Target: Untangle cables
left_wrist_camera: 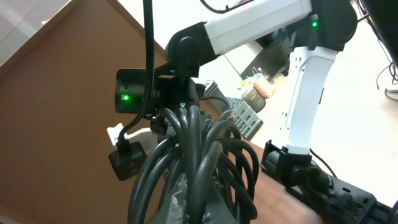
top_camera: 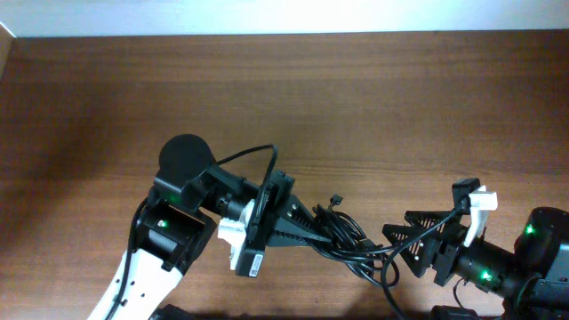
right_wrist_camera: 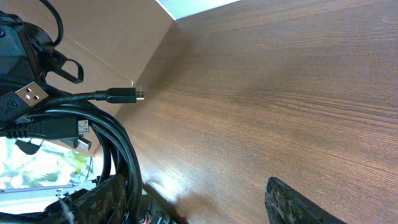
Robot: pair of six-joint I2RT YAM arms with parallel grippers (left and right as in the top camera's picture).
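The cables (top_camera: 348,238) sit bunched near the table's (top_camera: 356,89) front edge, and their long axis runs left to right between my arms. My left pincer (top_camera: 320,231) is pinching their left end. My right pincer (top_camera: 397,244) stands spread at the right end, with loops against one finger, but I judge it farther from the loose plugs (right_wrist_camera: 28,94).

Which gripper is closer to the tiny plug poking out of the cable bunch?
Left. The left gripper grips the cables right beside the plug; the right gripper is open, farther along them.
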